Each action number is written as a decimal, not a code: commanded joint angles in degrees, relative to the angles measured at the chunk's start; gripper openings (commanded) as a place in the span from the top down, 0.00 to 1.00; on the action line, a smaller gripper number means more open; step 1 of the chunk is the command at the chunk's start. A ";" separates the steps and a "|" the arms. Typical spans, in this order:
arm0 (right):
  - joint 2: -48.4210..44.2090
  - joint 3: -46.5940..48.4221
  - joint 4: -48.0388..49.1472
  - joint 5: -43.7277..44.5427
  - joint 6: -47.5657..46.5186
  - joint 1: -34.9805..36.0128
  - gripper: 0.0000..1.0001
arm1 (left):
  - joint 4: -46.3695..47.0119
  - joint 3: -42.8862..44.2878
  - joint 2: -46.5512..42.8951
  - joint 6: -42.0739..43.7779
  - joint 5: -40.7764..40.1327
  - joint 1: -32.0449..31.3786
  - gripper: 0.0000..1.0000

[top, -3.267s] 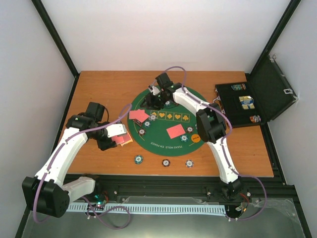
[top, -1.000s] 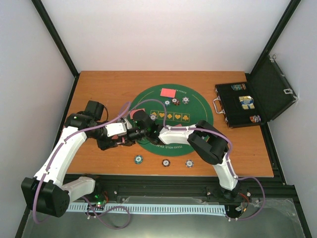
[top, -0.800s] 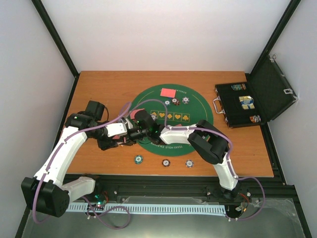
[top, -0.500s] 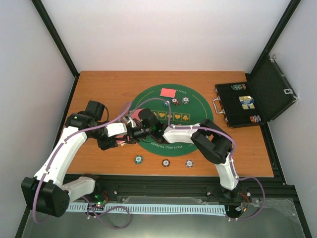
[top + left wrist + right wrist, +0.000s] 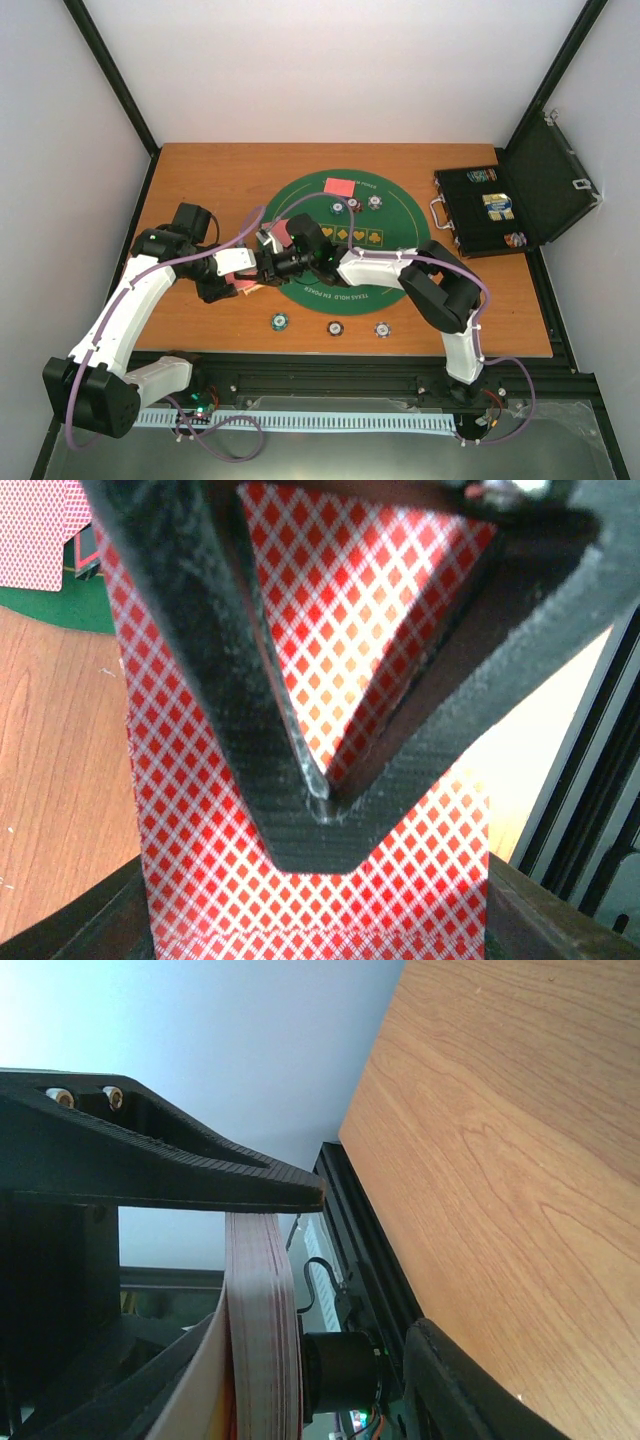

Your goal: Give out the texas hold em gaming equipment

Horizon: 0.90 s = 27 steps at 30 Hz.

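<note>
While three chips (image 5: 333, 327) lie on the near bench (image 5: 200, 180), the left gripper (image 5: 243, 280) pinches the card deck (image 5: 300, 900). The right gripper (image 5: 262, 263), come over from the far side of the mat (image 5: 405, 215), straddles the deck's edge, jaws apart. The mat reads "TEXAS HOLD EM POKER".

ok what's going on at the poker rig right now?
Mid-deal. The left gripper is shut on the deck of red-backed cards, held at the left edge of the green mat. The right gripper is at the deck too, jaws apart around its edge; whether a card is pinched, I can't tell. A single card and three chips lie at the mat's far side. Three more chips sit on the table near the arms. The black case stands open at right.
</note>
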 commanded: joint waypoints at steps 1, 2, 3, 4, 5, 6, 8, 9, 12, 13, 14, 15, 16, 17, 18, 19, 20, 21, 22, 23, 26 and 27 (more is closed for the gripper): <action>-0.53 -2.00 -7.82 2.55 -2.94 -1.25 0.53 | 0.33 3.11 -0.94 0.48 1.03 0.19 0.99; -0.75 -2.25 -8.13 2.62 -3.13 -1.42 0.53 | 0.37 3.11 -0.95 0.52 0.91 0.19 0.99; -0.85 -2.64 -8.14 2.58 -3.20 -1.59 0.53 | 0.35 3.12 -1.03 0.62 0.78 0.19 0.99; -0.94 -3.00 -8.11 2.54 -3.19 -1.77 0.53 | 0.37 3.05 -1.04 0.70 0.73 0.19 0.99; -1.09 -3.32 -7.99 2.58 -3.19 -1.87 0.53 | 0.37 3.03 -1.08 0.77 0.68 0.17 0.99; -1.20 -3.71 -7.90 2.64 -3.19 -1.96 0.54 | 0.35 3.02 -1.08 0.78 0.66 0.19 0.99; -1.46 -4.28 -7.98 2.69 -3.28 -2.09 0.54 | 0.45 3.02 -1.04 0.83 0.68 0.19 0.99; -1.58 -4.48 -7.84 2.64 -3.28 -2.16 0.54 | 0.46 3.02 -1.04 0.85 0.68 0.19 0.99; -2.37 -4.66 -8.07 2.62 -3.36 -2.19 0.54 | 0.54 3.04 -0.91 0.79 0.63 0.19 0.99; -2.69 -4.65 -8.15 2.69 -3.32 -2.19 0.55 | 0.61 2.96 -0.87 0.81 0.60 0.19 0.99; -3.09 -4.55 -8.14 2.63 -3.33 -2.25 0.58 | 0.58 2.94 -0.84 0.80 0.66 0.19 0.99; -3.57 -4.50 -8.20 2.70 -3.29 -2.27 0.60 | 0.66 2.86 -0.78 0.79 0.62 0.19 0.99; -4.22 -4.42 -8.30 2.78 -3.28 -2.32 0.62 | 0.72 2.78 -0.70 0.84 0.61 0.19 0.99; -4.81 -4.30 -8.68 2.91 -3.42 -2.36 0.64 | 0.79 2.70 -0.56 0.80 0.60 0.19 0.99; -5.34 -4.20 -9.11 3.09 -3.64 -2.43 0.67 | 0.87 2.60 -0.49 0.79 0.55 0.19 0.99; -5.84 -4.16 -9.73 3.27 -4.02 -2.51 0.69 | 0.90 2.54 -0.44 0.79 0.46 0.19 0.99; -6.43 -4.19 -10.35 3.32 -4.33 -2.72 0.71 | 0.90 2.50 -0.45 0.88 0.42 0.19 0.99; -7.06 -4.33 -11.00 3.34 -4.70 -3.05 0.74 | 0.90 2.54 -0.44 0.81 0.42 0.19 0.99; -7.73 -4.65 -11.76 3.33 -5.20 -3.46 0.79 | 0.90 2.56 -0.42 0.83 0.39 0.19 0.99; -8.56 -4.98 -12.71 3.34 -5.63 -4.02 0.83 | 0.90 2.55 -0.49 0.89 0.37 0.19 0.99; -10.94 -5.83 -14.75 2.95 -7.13 -6.15 0.97 | 0.94 2.50 -0.56 0.88 0.33 0.19 0.99; -11.73 -5.93 -15.73 2.83 -7.72 -6.93 0.97 | 0.94 2.50 -0.55 0.87 0.35 0.19 0.99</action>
